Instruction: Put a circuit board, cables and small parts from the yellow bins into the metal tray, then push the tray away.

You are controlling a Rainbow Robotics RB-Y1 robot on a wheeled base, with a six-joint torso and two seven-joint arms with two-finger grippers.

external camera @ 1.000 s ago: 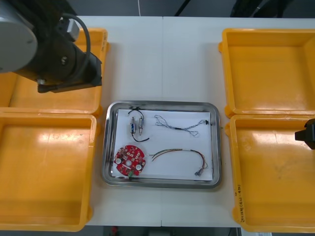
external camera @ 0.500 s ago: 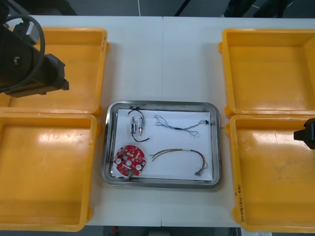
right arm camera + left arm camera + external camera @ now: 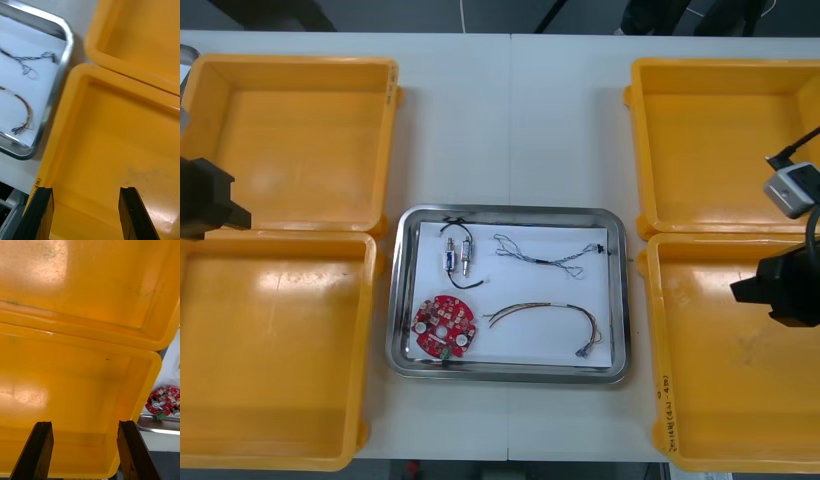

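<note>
The metal tray [image 3: 507, 212], white inside, sits at the table's middle. It holds a round red circuit board [image 3: 444, 325], small metal parts [image 3: 458, 254] with a black cable, a twisted blue and white cable [image 3: 545, 257] and a red and yellow cable [image 3: 552, 318]. My left gripper [image 3: 85, 425] is open over the near left bin [image 3: 75, 382], nothing between its fingers; the board [image 3: 164, 404] lies off to one side. My right gripper [image 3: 86, 191] is open over the near right bin [image 3: 120, 150], with the tray [image 3: 56, 93] beside it.
Two yellow bins stand on the left [image 3: 300, 140] [image 3: 270, 350] and two on the right [image 3: 730, 140] [image 3: 740, 380]. The left arm [image 3: 205, 198] sits at the left edge. The right arm [image 3: 780, 290] hangs over the near right bin.
The left arm has pulled back leftward off the far left bin to the view's edge. The right arm has come further in over the near right bin.
</note>
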